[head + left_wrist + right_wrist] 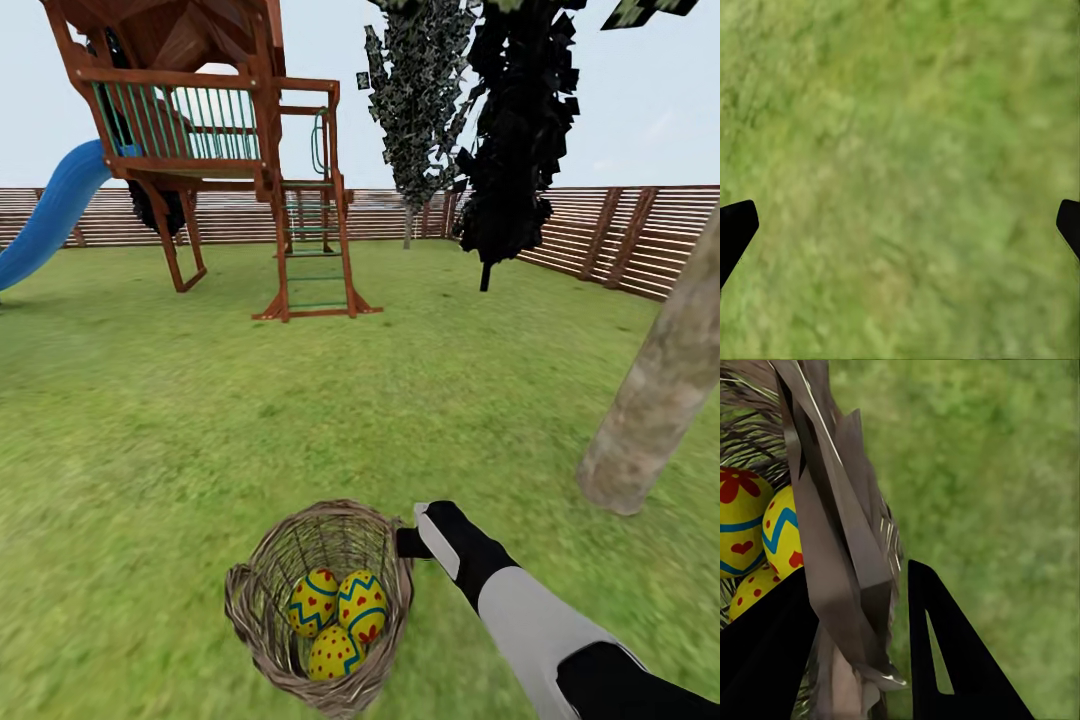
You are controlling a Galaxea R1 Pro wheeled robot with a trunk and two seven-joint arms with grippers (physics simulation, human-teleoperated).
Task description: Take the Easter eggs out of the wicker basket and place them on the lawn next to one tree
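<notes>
The wicker basket (262,610) is held above the lawn (300,400) close in front of me. Inside it lie the three Easter eggs (314,600), (362,603), (335,652), yellow with red dots and blue zigzags. My right gripper (412,542) is at the basket's right rim. In the right wrist view its fingers (960,660) clamp the woven wall (840,570), one inside and one outside, with eggs (739,521) just past the inner finger. The left gripper (900,225) hangs open over bare grass. The tree's thick pale trunk (650,400) rises at the right, a short way beyond the basket.
A wooden play frame (220,150) with a blue slide (50,215) stands far back on the left. Two dark columnar trees (515,130), (420,100) grow near the slat fence (620,235). Wide grass lies between the basket and the trunk.
</notes>
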